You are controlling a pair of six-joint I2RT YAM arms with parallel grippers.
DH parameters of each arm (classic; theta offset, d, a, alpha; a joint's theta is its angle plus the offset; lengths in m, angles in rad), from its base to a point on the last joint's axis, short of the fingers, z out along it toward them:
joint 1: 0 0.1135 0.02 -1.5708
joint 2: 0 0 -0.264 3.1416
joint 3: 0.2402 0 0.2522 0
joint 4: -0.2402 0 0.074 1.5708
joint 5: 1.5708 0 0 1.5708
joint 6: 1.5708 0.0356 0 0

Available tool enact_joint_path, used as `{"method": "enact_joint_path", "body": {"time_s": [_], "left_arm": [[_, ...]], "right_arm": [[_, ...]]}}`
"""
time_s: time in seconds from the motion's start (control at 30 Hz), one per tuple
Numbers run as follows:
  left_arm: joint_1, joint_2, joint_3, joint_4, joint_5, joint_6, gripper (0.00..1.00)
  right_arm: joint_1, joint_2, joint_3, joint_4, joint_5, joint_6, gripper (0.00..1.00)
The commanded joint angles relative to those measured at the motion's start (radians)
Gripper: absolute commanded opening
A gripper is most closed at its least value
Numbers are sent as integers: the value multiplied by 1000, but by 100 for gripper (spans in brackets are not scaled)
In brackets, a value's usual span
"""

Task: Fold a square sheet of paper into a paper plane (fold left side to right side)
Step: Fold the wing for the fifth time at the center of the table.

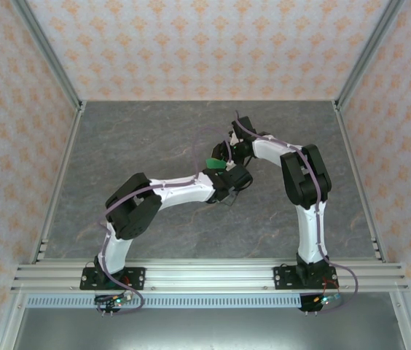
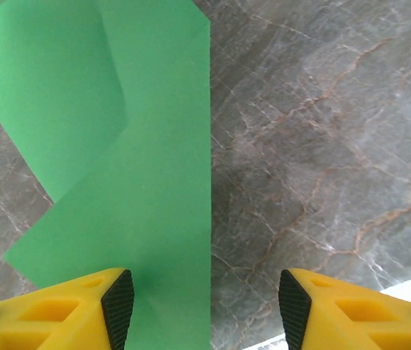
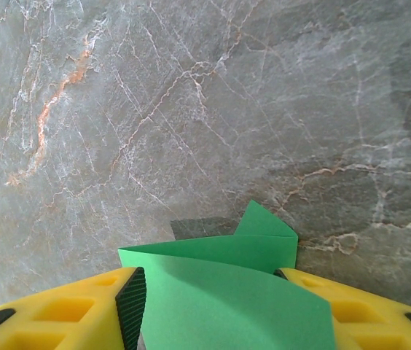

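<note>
**Yellow fingers over a part-folded sheet**

Yellow fingers (image 2: 60, 313) of the left hand (image 2: 205, 299) stand apart. One black pad sits over the paper (image 2: 140, 189) and the other over bare table (image 2: 322, 146), so this hand is released and grips nothing. In the right wrist view the paper (image 3: 227, 299) fills the gap between the fingers of the right hand (image 3: 213, 292). I cannot tell whether those fingers pinch it or merely straddle it.

The paper (image 1: 214, 163) is near the middle of the table (image 1: 132, 138), where the two arms meet. It is no longer a flat square: a slanted flap lies over one side, a long straight edge runs down the other, and the right wrist view shows layers stacked to a small point. It is not yet a narrow dart, so I judge the work to be partway, with the later folds and the centre crease left.

Patterned walls and metal rails ring the table. Likeliest to get in the way is the crowding of both wrists over the small sheet.
</note>
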Motion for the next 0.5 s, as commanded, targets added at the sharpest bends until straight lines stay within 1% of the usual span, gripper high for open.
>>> {"method": "enact_joint_path", "body": {"time_s": [0.0, 0.1, 0.37, 0.47], "left_arm": [[-13, 24, 48, -62, -100, 11, 55], [-12, 34, 55, -70, -111, 13, 47], [-12, 31, 50, -61, -84, 17, 28], [-12, 30, 49, -56, -66, 16, 23]], "right_arm": [[9, 39, 19, -54, 26, -10, 53], [10, 38, 18, -56, 28, -13, 53], [9, 38, 19, -55, 28, -12, 53], [9, 38, 20, -55, 28, -12, 53]]}}
